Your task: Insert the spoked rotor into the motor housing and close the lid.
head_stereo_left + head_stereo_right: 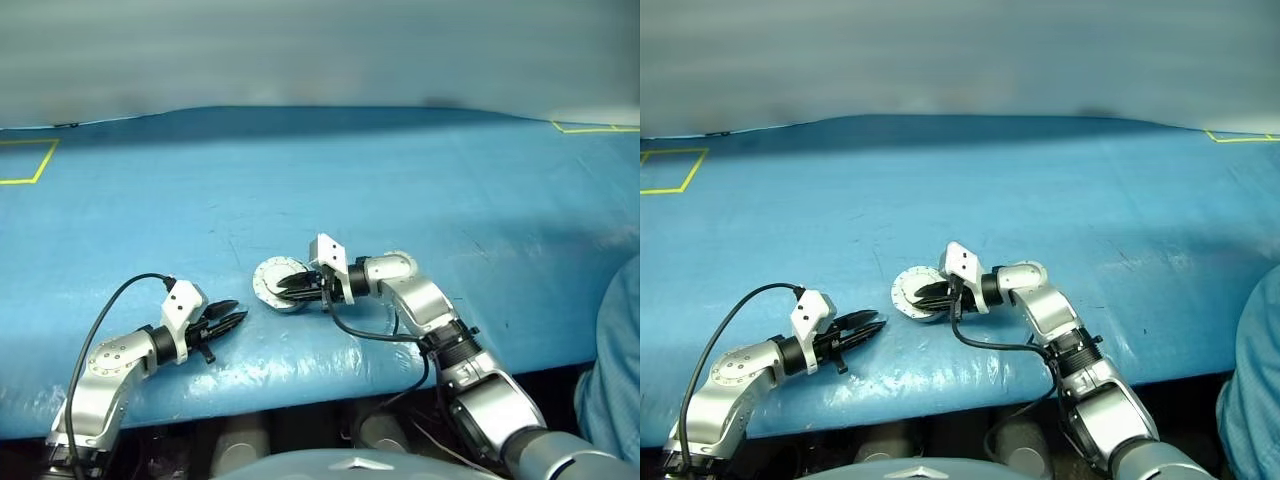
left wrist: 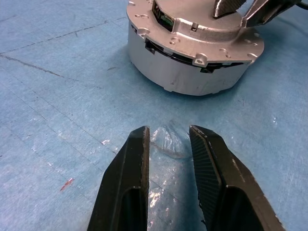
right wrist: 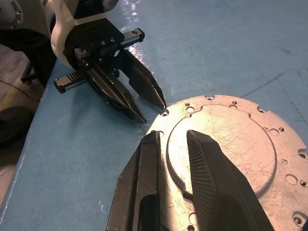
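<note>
Blue cloth-covered table (image 1: 420, 200), yellow tape lines (image 1: 30, 165) upper left and upper right. Round silver metal motor housing (image 2: 192, 62), pale silver scratched lid (image 3: 231, 144) with small holes. Black ribbed gripper fingers (image 2: 134, 183).

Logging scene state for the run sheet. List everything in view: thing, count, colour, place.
motor housing: 1, silver, near the table's front edge, centre
lid: 1, pale silver face up, closed on the housing
table: 1, blue cover
tape marks: 2, yellow, far left and far right corners of the table
person's sleeve: 1, blue, right edge
left hand: 1, black fingers, slightly apart, empty, just left of the housing
right hand: 1, black fingers, slightly apart, over the lid
</note>
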